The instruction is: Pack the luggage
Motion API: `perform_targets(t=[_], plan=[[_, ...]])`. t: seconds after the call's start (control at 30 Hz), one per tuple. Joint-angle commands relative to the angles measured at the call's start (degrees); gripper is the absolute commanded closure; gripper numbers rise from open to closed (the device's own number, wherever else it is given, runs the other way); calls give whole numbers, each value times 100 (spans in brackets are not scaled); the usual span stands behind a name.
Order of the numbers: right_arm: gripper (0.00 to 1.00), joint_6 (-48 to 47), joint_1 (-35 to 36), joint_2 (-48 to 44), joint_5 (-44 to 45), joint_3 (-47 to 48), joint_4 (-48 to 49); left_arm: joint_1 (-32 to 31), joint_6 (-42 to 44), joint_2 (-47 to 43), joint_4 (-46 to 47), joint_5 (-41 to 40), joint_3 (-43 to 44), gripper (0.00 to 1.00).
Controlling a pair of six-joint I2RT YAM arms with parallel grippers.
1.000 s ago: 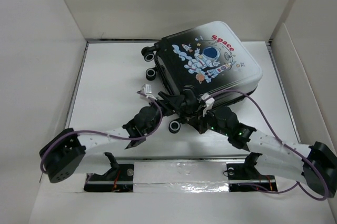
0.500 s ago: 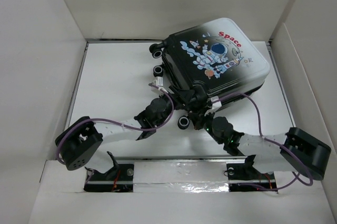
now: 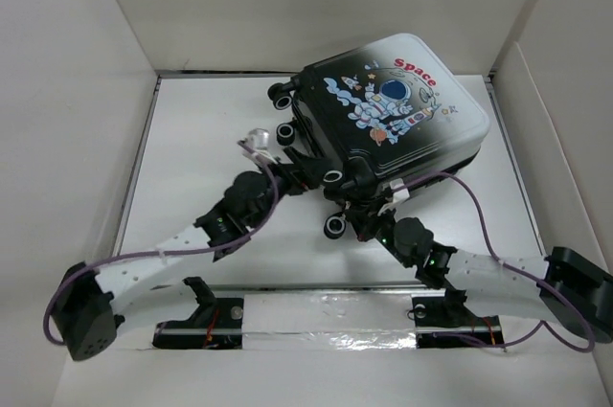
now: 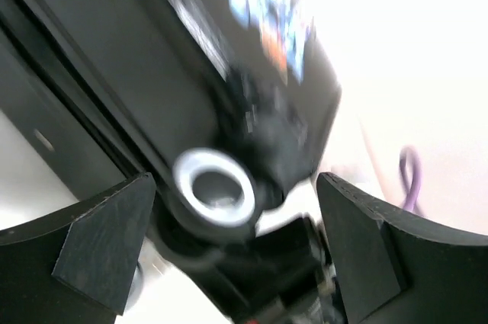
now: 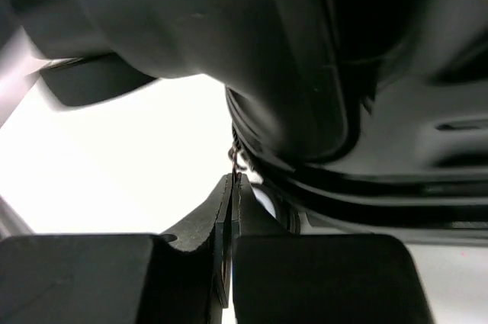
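Luggage [image 3: 433,135] lies flat, astronaut print [image 3: 388,97] facing up.

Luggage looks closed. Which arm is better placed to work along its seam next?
Right, probably: the right gripper is shut with its tips right at the luggage seam. The left gripper is open, facing a wheel, holding nothing.

A white tabletop [image 3: 201,139] sits boxed in by plain white panels: a left wall [image 3: 67,120], a far wall [image 3: 316,5] and a right wall [image 3: 565,139]. Along its near edge runs a crinkled silvery strip [image 3: 326,309], catching the light.
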Motion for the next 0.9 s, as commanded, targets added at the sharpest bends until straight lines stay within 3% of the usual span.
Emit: perform_targets(t=[0.0,0.1,0.13,0.17,0.3,0.43,0.57,0.73,0.77,0.87], plan=[[100,134,100,-641,-464,50,97,980,252,-722,-426,180,245,16],[100,152,100,-975,-605,-64,-158,2622,50,-787,-162,907,-28,18],[100,143,100,-1046,-675,-65,-333,3010,127,-664,-84,1684,85,19],[100,125,100,-1090,-702,-91,-395,3588,232,-480,-74,1927,269,21],[100,134,100,-1231,-772,-170,-536,4260,760,1090,-802,2781,1464,27],[100,160,152,-1371,-825,-170,-703,4262,1602,2069,-724,3405,2508,29],[100,117,153,-1512,-860,-118,-861,4051,3462,2474,-820,3117,3020,21],[100,90,153,-1565,-948,-82,-967,4103,4319,3317,-2287,3125,4295,17],[98,81,153,-1557,-983,-73,-985,4103,4372,3388,-2350,3142,4357,16],[67,82,153,-1504,-1097,6,-1098,4103,4645,3634,-2455,3317,4655,15]])
